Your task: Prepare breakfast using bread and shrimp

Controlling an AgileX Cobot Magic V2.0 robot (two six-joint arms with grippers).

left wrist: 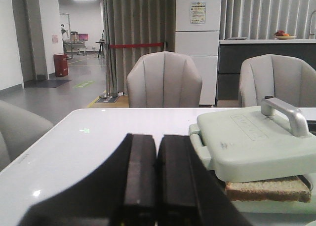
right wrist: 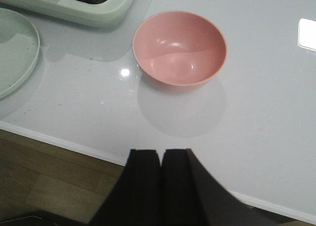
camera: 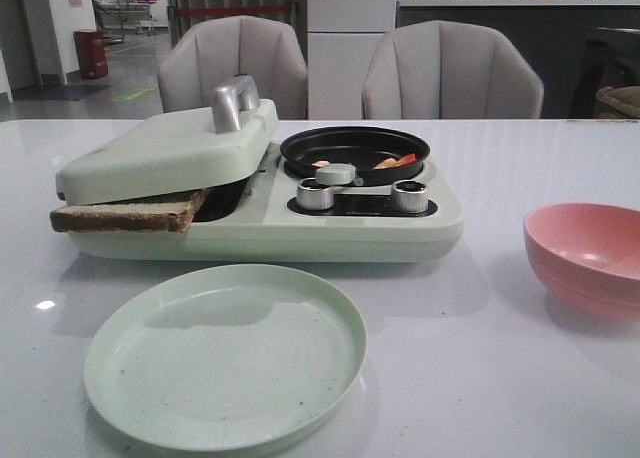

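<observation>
Bread (camera: 125, 214) is sitting in the sandwich press of the breakfast maker (camera: 330, 233), clamped under the pale green lid (camera: 165, 158), w/ one crust corner sticking out the left side. Front view: shrimp (camera: 398, 161) are lying in the small black pan (camera: 355, 150) on the right half of the machine, a few orange-red and pale bits, just behind the two silver knobs (camera: 409, 195). A pale green plate (camera: 225, 353) is waiting on the desk (camera: 480, 378) in front of the machine, nothing on it. A pink bowl (camera: 586, 258) is standing well apart on the right, looking empty. Neither of my arms is showing here.

Left wrist view: my left pincer (left wrist: 157, 181) is hanging w/ jaws pressed together, gripping nothing, near the lid's left edge. The bread slice is peeking out under the lid, and the silver handle (left wrist: 286, 115) is sitting on top, untouched.

Right wrist view: my right pincer (right wrist: 161, 186) is likewise closed tight and empty, hovering over the desk edge, w/ the pink bowl ahead and the plate's rim off to one side.

I'm judging that cooking is under way or done, and plating is the step in hand. Next, I'm thinking the left pincer needs to spread its jaws, take the handle and lift the lid, so the bread can go to the plate; shrimp after. Can't tell if a 2nd slice is under there.
</observation>
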